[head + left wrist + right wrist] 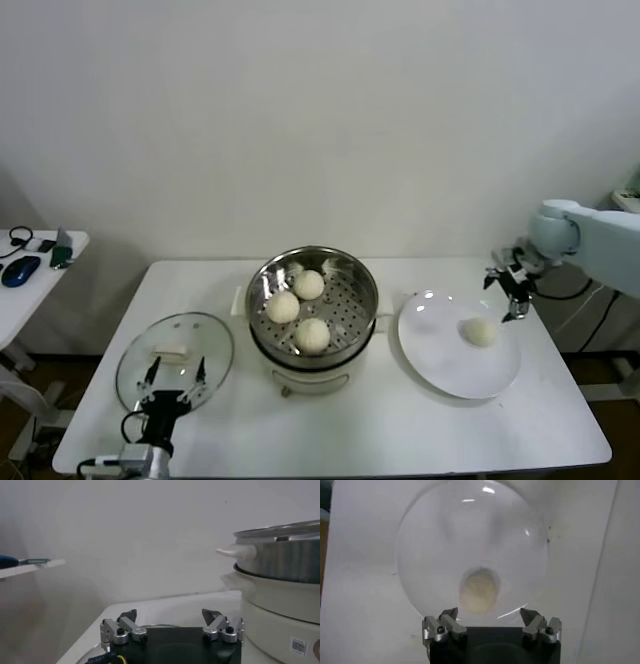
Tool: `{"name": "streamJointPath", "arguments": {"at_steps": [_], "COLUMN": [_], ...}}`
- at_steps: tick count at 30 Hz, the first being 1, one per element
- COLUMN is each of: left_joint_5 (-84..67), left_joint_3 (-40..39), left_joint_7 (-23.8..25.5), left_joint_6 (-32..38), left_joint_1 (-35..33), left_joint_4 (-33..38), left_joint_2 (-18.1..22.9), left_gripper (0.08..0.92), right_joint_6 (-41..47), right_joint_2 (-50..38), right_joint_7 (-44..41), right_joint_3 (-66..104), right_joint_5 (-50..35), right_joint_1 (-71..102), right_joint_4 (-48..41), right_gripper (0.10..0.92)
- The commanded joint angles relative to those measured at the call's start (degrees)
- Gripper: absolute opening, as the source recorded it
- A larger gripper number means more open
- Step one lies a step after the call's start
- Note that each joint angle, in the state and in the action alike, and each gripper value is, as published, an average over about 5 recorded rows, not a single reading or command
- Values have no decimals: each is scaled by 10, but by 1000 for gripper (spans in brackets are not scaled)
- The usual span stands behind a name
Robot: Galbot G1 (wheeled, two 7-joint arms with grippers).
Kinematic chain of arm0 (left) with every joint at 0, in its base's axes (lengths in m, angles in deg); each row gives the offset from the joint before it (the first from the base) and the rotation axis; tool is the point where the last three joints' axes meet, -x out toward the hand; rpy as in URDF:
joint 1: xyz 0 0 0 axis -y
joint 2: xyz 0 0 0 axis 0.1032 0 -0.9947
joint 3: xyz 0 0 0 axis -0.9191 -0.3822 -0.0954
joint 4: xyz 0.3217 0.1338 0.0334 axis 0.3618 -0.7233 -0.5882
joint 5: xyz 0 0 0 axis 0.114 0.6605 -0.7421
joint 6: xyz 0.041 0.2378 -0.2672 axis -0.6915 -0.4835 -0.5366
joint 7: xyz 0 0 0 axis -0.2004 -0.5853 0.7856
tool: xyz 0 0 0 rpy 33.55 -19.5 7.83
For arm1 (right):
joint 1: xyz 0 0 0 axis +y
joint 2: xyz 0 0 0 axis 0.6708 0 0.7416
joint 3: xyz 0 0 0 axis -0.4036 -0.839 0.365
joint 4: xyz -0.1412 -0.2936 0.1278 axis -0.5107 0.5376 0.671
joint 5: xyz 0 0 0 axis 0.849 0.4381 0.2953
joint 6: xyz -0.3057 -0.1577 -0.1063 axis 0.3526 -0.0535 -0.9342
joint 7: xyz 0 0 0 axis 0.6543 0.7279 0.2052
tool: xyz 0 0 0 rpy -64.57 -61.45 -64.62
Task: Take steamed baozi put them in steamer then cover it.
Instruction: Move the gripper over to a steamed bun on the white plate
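Shiny steel forms the steamer (pixel 345 290) at the table's (pixel 560 420) centre, and three buns (pixel 299 307) are seen inside it. A fourth bun (pixel 480 332) is left on the white plate (pixel 440 365) to the right. The right gripper (pixel 508 290) is held above the plate's far right edge, jaws wide apart and empty. The glass lid (pixel 175 360) lies flat to the left; the left gripper (pixel 175 378) is held over its near edge, spread wide, gripping nothing.

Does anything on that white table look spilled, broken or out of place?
Nothing stands out. Three cream-white buns sit inside the shiny steel steamer basket, a fourth bun rests on the flat white plate, and the clear glass lid lies flat on the table beside the steamer.
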Motion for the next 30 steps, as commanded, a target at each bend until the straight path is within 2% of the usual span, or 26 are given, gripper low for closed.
{"name": "streamJointPath", "arguments": {"at_steps": [1, 14, 25, 30], "left_joint_5": [2, 3, 2, 2], "left_joint_3": [1, 2, 1, 0], "left_joint_7": [0, 0, 0, -1], "left_joint_6": [0, 1, 1, 1], "left_joint_1": [-3, -3, -2, -1], "left_joint_4": [0, -5, -7, -7], "left_joint_2": [2, 1, 0, 0], "left_gripper": [823, 823, 823, 823], "right_joint_6": [17, 11, 9, 9], "right_joint_2": [9, 82, 93, 89], "right_joint_7": [7, 8, 6, -3], "right_joint_3": [133, 173, 174, 172], "right_joint_5": [47, 48, 58, 59], "right_joint_1": [173, 213, 212, 205], "right_joint_4": [-107, -162, -170, -163], "right_gripper": [823, 823, 819, 748]}}
